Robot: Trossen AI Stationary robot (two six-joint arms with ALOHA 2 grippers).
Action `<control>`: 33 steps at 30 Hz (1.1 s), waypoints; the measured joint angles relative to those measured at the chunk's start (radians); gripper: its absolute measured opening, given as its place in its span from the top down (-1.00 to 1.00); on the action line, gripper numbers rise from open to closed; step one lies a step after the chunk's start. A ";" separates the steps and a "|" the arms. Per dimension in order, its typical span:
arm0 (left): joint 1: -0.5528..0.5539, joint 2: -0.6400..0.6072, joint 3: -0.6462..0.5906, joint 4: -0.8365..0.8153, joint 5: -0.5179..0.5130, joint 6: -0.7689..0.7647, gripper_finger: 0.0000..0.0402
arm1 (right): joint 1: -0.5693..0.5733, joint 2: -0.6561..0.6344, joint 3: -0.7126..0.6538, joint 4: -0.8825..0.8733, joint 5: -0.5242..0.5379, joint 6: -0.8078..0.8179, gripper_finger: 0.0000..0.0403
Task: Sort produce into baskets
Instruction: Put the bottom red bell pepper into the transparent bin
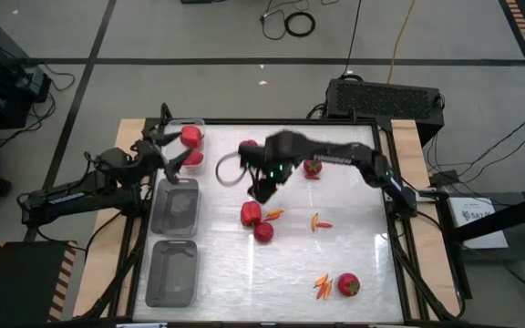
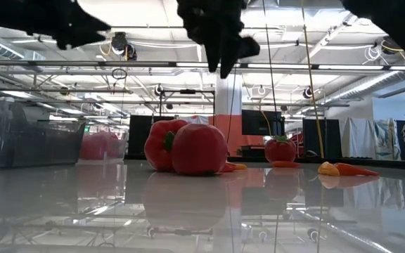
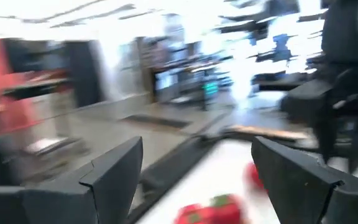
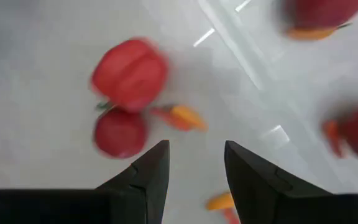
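Note:
A red bell pepper [image 1: 251,214] and a tomato [image 1: 263,231] lie together at the table's middle, with an orange chili [image 1: 274,215] beside them. In the right wrist view they show as pepper [image 4: 131,71], tomato [image 4: 120,132] and chili [image 4: 180,116]. My right gripper [image 1: 262,189] hangs open and empty above them, pointing down; its wrist view [image 4: 196,149] shows the gap. My left gripper [image 1: 173,150] is open and empty at the far clear bin [image 1: 179,128], which holds red produce [image 1: 190,137]. Its wrist view [image 3: 194,149] shows a red pepper [image 3: 213,211] below.
Two more grey bins [image 1: 176,208] [image 1: 171,273] stand along the left edge. A tomato [image 1: 313,168] and a red piece [image 1: 249,146] lie at the far middle. Chilies [image 1: 320,223] lie right of centre. A tomato [image 1: 348,285] with chilies [image 1: 322,287] lies near the front.

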 joint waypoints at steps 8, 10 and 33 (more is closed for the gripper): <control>-0.003 0.000 0.000 0.129 0.403 -0.218 -0.53 | 0.229 0.000 0.000 -0.001 0.066 0.283 0.28; -0.006 0.000 0.000 0.140 0.484 -0.265 -0.53 | 0.287 0.000 0.000 -0.001 0.102 0.380 0.28; -0.113 0.073 0.001 0.089 0.575 -0.327 -0.53 | 0.309 0.013 -0.008 0.204 0.667 0.428 -0.08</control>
